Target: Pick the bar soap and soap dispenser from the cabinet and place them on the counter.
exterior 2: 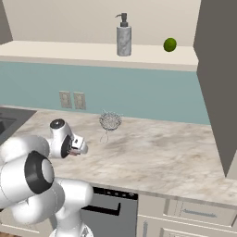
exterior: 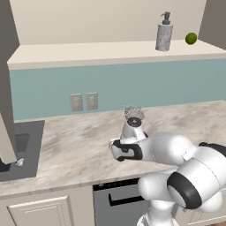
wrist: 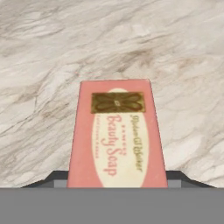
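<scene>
one of two items in hand: my fingers (wrist: 117, 183) are clamped on the bar soap (wrist: 117, 133), held low over the counter (exterior: 79, 141). i'd say this is the place step; next move calls for lowering to the stone and letting go. soap dispenser (exterior: 163, 33) stands on the cabinet (exterior 2: 55, 50) shelf beside the lime (exterior 2: 170, 44), well apart from me. fingertips are cut off at the hand view's bottom; can't tell whether the soap touches the counter.
</scene>
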